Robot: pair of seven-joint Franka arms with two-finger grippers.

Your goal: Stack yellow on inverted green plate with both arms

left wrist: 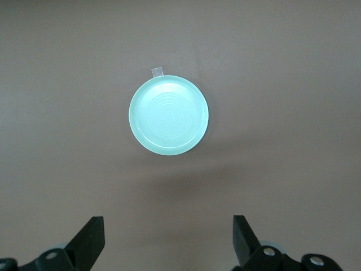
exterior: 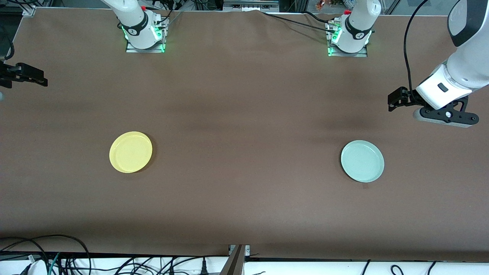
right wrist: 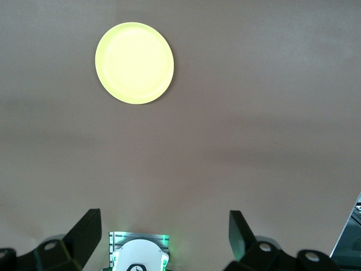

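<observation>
While both my arms wait high over the table (exterior: 244,114), nothing is held.
Below my left gripper (left wrist: 169,243), fingers spread wide, the green plate (left wrist: 169,116) lies rim down; my right gripper (right wrist: 163,240), equally wide, looks down on the yellow (right wrist: 134,62) plate, well apart.

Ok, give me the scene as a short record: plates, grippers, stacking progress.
yellow plate: rim up on the table, toward the right arm's end
green plate: rim down, inverted, toward the left arm's end, apart from the yellow plate
left gripper: open, empty, in the air with the green plate in its camera's view
right gripper: open, empty, up at the table's edge at the right arm's end
stack: not started
</observation>
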